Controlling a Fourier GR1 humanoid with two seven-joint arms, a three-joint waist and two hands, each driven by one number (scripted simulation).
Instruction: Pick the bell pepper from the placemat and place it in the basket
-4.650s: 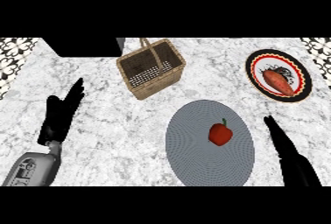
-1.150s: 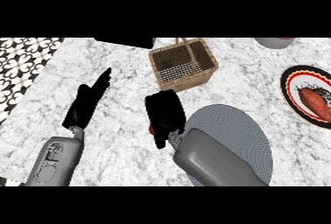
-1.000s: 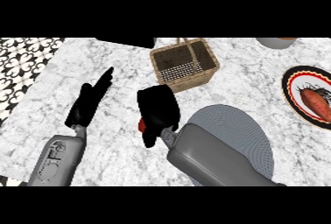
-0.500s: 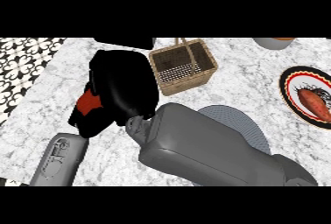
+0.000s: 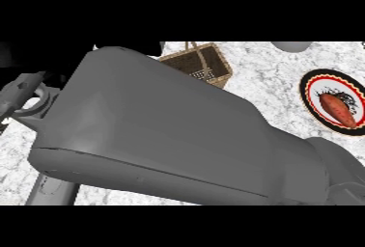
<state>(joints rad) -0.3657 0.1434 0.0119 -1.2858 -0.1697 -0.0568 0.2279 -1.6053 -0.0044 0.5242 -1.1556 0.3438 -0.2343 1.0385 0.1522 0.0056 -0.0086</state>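
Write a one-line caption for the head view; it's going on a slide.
Grey right forearm fills the view, hiding the placemat; wicker basket behind, sweet potato on a patterned plate at right.

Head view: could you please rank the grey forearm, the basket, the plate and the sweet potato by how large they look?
1. Forearm, though it is nearest the camera.
2. Plate.
3. Basket, partly hidden.
4. Sweet potato.

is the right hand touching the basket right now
Cannot tell. In the head view the big grey forearm fills the frame and hides part of the hand; only part of the basket shows behind it.
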